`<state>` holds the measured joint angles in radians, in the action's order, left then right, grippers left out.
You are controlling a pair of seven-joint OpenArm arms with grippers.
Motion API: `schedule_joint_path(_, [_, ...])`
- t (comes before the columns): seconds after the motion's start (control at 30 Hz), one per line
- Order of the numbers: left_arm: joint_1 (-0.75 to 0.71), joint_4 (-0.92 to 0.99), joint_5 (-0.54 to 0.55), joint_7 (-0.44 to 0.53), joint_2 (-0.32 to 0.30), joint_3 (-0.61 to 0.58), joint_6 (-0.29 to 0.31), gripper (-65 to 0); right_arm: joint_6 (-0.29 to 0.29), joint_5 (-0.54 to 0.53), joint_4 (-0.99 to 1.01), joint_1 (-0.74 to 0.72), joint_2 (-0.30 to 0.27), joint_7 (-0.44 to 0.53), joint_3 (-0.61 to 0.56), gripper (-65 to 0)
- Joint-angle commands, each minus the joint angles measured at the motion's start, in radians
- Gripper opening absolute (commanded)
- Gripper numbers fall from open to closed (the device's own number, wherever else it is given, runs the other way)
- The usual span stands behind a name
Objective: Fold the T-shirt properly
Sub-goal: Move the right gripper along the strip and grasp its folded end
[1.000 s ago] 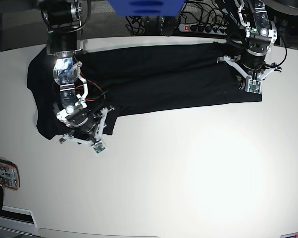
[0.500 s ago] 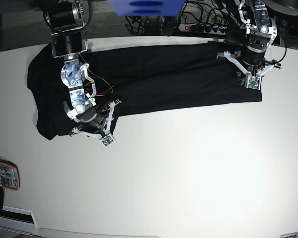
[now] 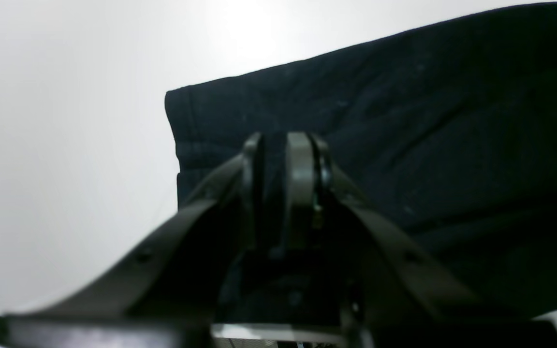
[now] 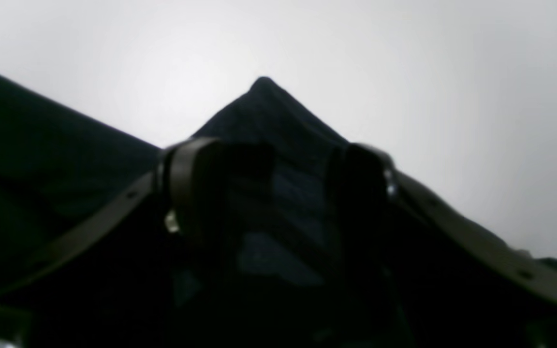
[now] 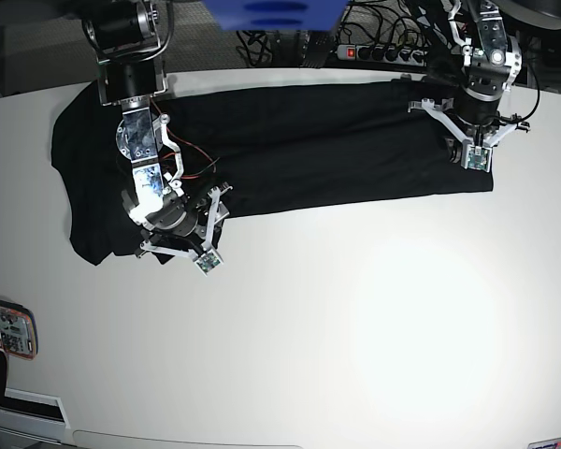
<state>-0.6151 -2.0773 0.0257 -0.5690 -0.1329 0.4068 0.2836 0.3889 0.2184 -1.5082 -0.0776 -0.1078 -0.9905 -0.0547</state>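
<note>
Right gripper (image 4: 278, 193) spread wide over T-shirt (image 5: 309, 140) corner at 9 o'clock; left gripper (image 3: 281, 188) narrow, hanging above the shirt at 2 o'clock. Keep left still, work with right.

Seen from the wrist, the left gripper (image 3: 281, 159) hangs over the black T-shirt (image 3: 428, 145), its two fingers nearly together, a narrow dark slit between them; whether cloth is pinched there cannot be told. The shirt's hemmed corner lies flat just beyond the fingertips (image 3: 299, 159), against the bare white table (image 3: 65, 145).
</note>
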Motion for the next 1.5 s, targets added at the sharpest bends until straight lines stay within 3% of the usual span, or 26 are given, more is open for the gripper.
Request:
schedule_joint_path(0.0, [-0.004, -0.015, 0.004, 0.019, -0.007, 0.004, -0.005, -55.8, 0.0, 0.0, -0.019, -0.017, 0.0, 0.011, 0.0, -26.5])
schedule_joint_path(0.37, [-0.004, -0.015, 0.004, 0.019, -0.007, 0.005, -0.005, -55.8, 0.0, 0.0, 0.005, -0.164, 0.089, 0.011, 0.003, -26.5])
schedule_joint_path(0.77, [-0.001, -0.015, 0.004, 0.019, -0.007, 0.005, -0.005, -55.8, 0.0, 0.0, 0.149, -0.161, 0.087, 0.086, 0.011, -26.5])
schedule_joint_path(1.27, [-0.002, -0.015, 0.004, 0.019, -0.007, 0.007, -0.005, -55.8, 0.0, 0.0, 0.163, -0.008, 0.082, 0.12, 0.013, -26.5])
schedule_joint_path(1.47, [-0.001, -0.015, 0.004, 0.019, -0.007, 0.007, -0.005, -55.8, 0.0, 0.002, 0.157, 0.025, 0.082, 0.121, 0.088, -26.5])
